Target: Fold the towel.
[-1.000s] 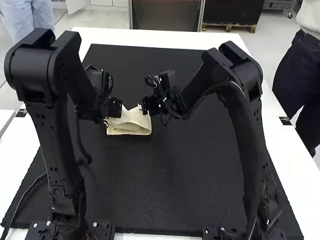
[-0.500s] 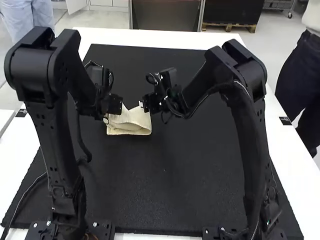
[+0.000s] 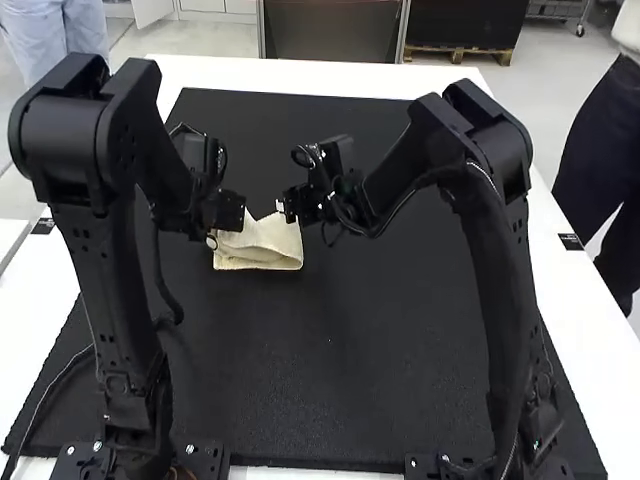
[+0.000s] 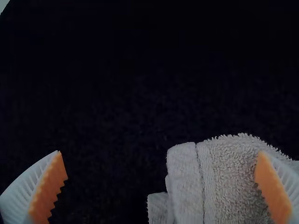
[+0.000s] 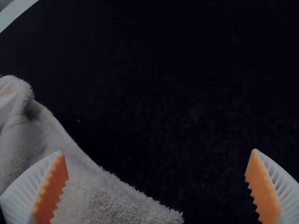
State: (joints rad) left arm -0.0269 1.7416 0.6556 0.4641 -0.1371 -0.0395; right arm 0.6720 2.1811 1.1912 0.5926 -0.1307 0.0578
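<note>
Cream towel [image 3: 262,257] is seen folded, upper left of centre | left gripper [image 3: 240,220], right gripper [image 3: 284,209]: both seen spread beside it

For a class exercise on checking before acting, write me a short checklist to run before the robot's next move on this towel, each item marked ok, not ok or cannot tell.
1. Left gripper open: ok, its fingers stand wide apart.
2. Right gripper open: ok, its fingers are wide apart too.
3. Towel within the black mat's borders: ok.
4. Layer edges lined up: not ok, a lower layer sticks out past the upper one in the left wrist view.
5. Grippers apart from each other: ok, a gap separates them.
6. Fingers free of contact with the towel: cannot tell.
</note>
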